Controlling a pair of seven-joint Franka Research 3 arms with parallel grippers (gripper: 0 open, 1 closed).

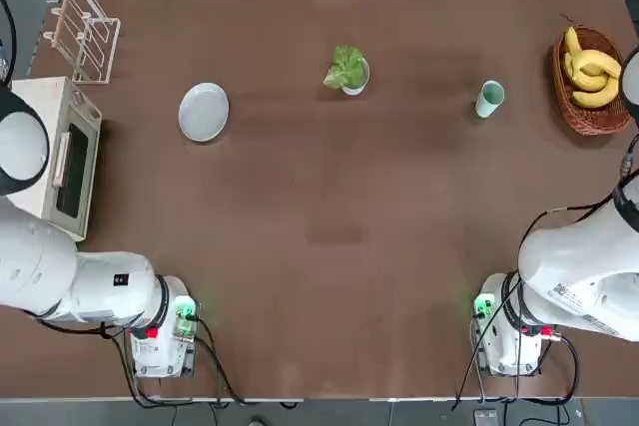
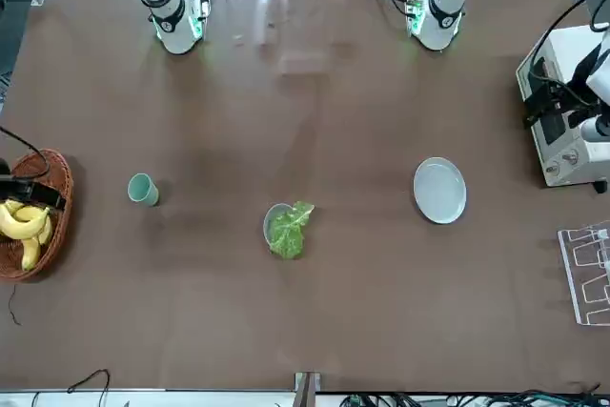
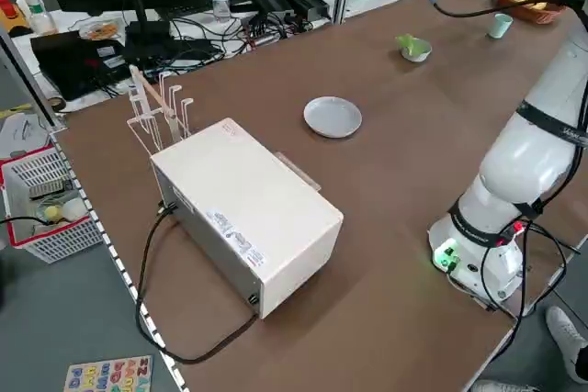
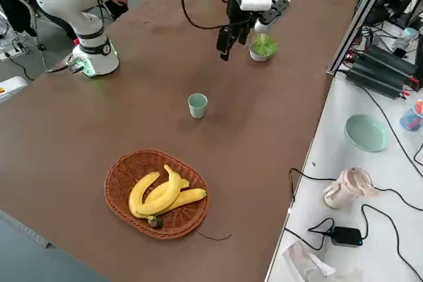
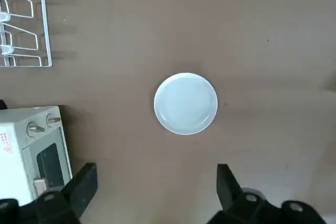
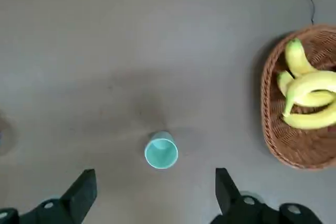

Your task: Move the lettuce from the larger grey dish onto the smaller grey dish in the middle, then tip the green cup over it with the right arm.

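Nearest your side of the table [image 1: 329,246], both arm bases sat at the edge, and each arm was raised high, so you got wide looks down through the wrist cameras. The left gripper [image 5: 155,177] hung above the larger grey dish [image 5: 186,103] with its jaws spread wide and nothing between them. The dish was bare, so I judge that arm's part was finished and it was only keeping clear. The right gripper [image 6: 154,178] was just as wide and empty, hanging over the green cup [image 6: 161,151]. That fits the tipping step, which was not yet done: the cup stood upright, well apart from the middle dish.

Farther out, the lettuce [image 1: 345,67] lay in the smaller grey dish [image 2: 270,219], spilling over one rim. That put it between the plate on the robot's left and the cup on its right. Beyond the cup, at the right edge, a wicker basket [image 1: 589,117] held bananas [image 1: 591,72], close enough that your descent to the cup should mind it. A white oven [image 1: 60,157] and a white wire rack [image 1: 85,32] stood at the left edge.

The leaves covered most of the small dish. From above I could not tell whether the cup held anything. The overhead and front cameras cut off both grippers.
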